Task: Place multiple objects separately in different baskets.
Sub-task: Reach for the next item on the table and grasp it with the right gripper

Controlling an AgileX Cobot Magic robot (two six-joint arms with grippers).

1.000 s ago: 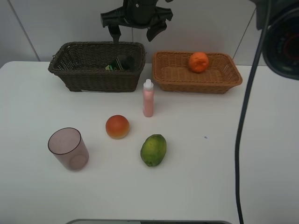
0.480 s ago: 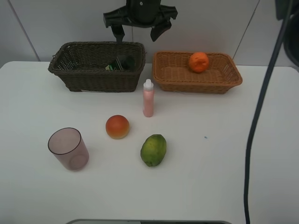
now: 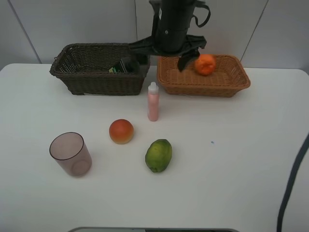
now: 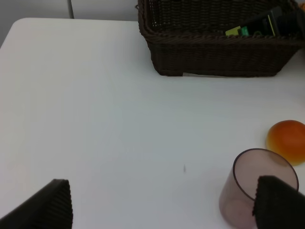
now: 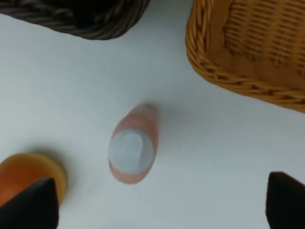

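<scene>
The right tool (image 5: 157, 202), spread wide and empty above the upright pink bottle (image 5: 132, 151), should centre over its cap, descend straight and close gently below it.

My right arm (image 3: 174, 24) hides the dark basket's (image 3: 96, 72) far right corner. My left wrist view crops the round fruit (image 4: 287, 140) and green bottle (image 4: 259, 26); my left hand's (image 4: 169, 202) finger covers part of the cup (image 4: 238, 191).

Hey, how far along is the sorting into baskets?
Done: orange in the light basket, green bottle in the dark basket. In hand: nothing; right gripper hangs open over the pink bottle. Remaining: that bottle, cup, red fruit, green fruit on the table.
</scene>
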